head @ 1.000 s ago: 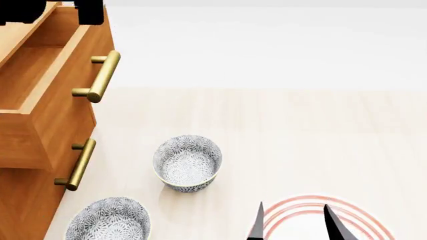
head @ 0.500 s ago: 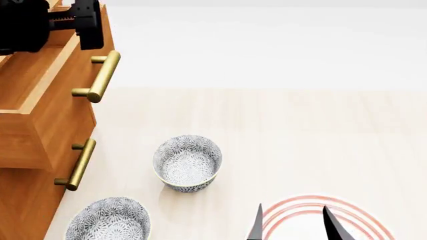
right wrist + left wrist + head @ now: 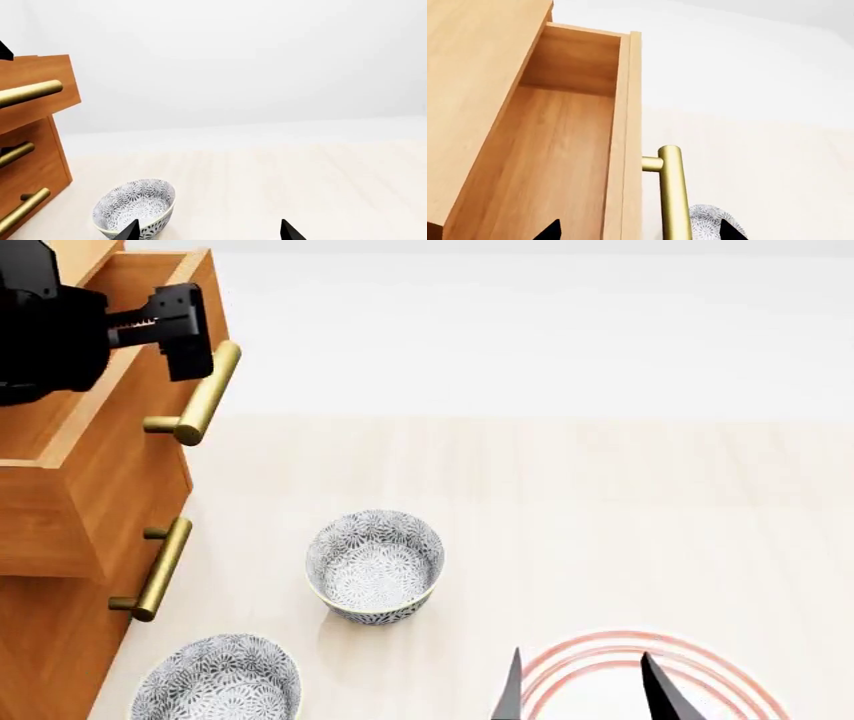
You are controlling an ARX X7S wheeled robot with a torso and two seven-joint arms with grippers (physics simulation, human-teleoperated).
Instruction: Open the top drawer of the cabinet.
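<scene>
The cabinet (image 3: 54, 640) stands at the left of the head view. Its top drawer (image 3: 140, 465) is pulled out, showing the lighter wood box (image 3: 560, 150) inside. The brass handle (image 3: 200, 395) runs along the drawer front. My left gripper (image 3: 171, 332) hovers at the handle's far end, above the drawer's front edge. In the left wrist view the left gripper (image 3: 640, 235) is open, its tips straddling the drawer front and the handle (image 3: 675, 200) without touching. My right gripper (image 3: 587, 695) is open, low at the front, holding nothing.
Two patterned bowls (image 3: 375, 565) (image 3: 216, 680) sit on the pale floor in front of the cabinet. A red-ringed plate (image 3: 601, 645) lies under the right gripper. The second drawer's handle (image 3: 154, 570) sits below the open drawer. The right wrist view shows a bowl (image 3: 133, 207) and the cabinet (image 3: 33, 150).
My left gripper has come down from the view's upper edge and forward along the drawer, ending by the handle's far end. The drawer and the right gripper have barely moved.
</scene>
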